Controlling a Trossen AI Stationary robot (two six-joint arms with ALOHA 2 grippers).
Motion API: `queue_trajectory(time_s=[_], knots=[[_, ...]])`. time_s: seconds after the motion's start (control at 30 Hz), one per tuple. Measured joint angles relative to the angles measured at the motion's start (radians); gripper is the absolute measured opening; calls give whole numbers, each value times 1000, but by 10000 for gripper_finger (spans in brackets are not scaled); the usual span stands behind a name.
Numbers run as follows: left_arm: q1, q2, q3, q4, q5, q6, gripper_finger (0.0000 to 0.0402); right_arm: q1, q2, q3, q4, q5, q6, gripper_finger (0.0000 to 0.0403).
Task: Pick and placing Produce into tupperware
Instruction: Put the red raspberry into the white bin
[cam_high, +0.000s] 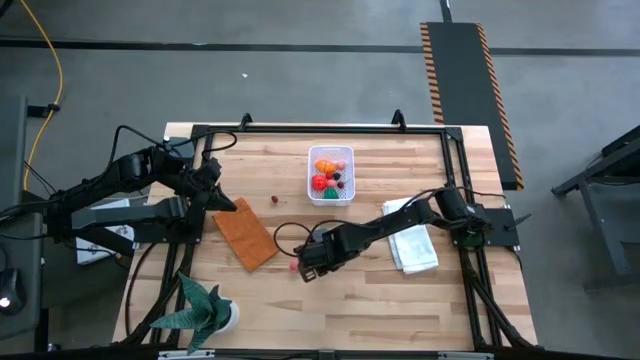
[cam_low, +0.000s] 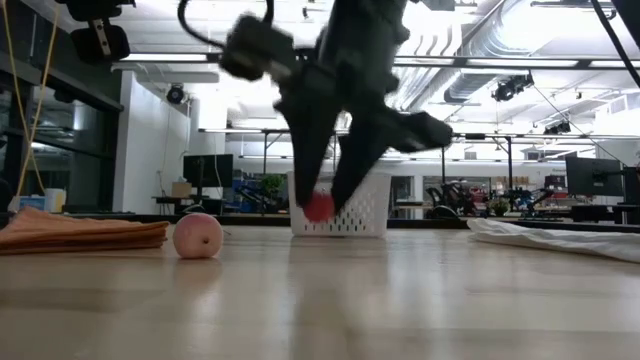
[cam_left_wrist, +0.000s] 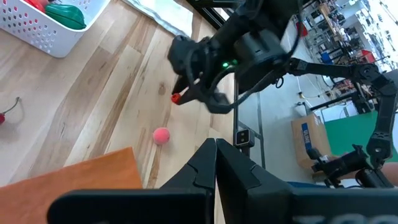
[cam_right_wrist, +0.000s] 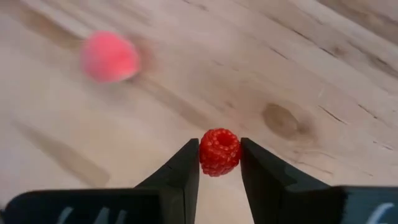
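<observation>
Produce is split between the tub and the bare table. Tupperware (cam_high: 331, 174), a white perforated tub, stands at about 12 o'clock from table centre in the high view and holds an orange piece (cam_high: 324, 165), a red piece (cam_high: 320, 182), a green piece (cam_high: 331, 193) and small dark berries. A red raspberry (cam_right_wrist: 219, 151) sits between the two dark fingers of the right gripper (cam_right_wrist: 219, 163), which touch it on both sides in the right wrist view; the low view shows the same berry (cam_low: 318, 206) pinched at the fingertips just above the wood. That gripper (cam_high: 306, 268) lies at about 6 o'clock from the tub, near table centre. A pink ball (cam_right_wrist: 109, 56) rests on the boards near the raspberry, apart from it; in the low view it (cam_low: 198, 236) sits at 9 o'clock from the gripper. A small dark-red piece (cam_high: 273, 199) lies on the wood at about 8 o'clock from the tub. The left gripper (cam_high: 212, 184) waits at the table's 9 o'clock side, fingers pressed together with nothing between them, above the edge of an orange-brown flat mat (cam_high: 244, 233). A folded white cloth (cam_high: 413, 244) lies at 3 o'clock beneath the right arm. A green spiky plant (cam_high: 200, 304) stands at the 7 o'clock corner.
</observation>
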Motion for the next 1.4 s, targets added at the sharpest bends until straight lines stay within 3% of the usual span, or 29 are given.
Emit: queue_trajectory(time_s=[0.2,0.37,0.7,0.9,1.4], knots=[[0,0,0,0,0,0,1,0,-25,74,-99,0,-86,90],[0,0,0,1,-1,0,1,0,-32,213,-328,12,-201,89],[0,0,0,1,-3,-1,1,-2,-32,597,-726,188,-309,89],[0,0,0,2,-4,-4,1,-5,-154,523,-682,229,-308,89],[0,0,0,8,-82,-33,1,5,-339,518,-719,286,-441,89]])
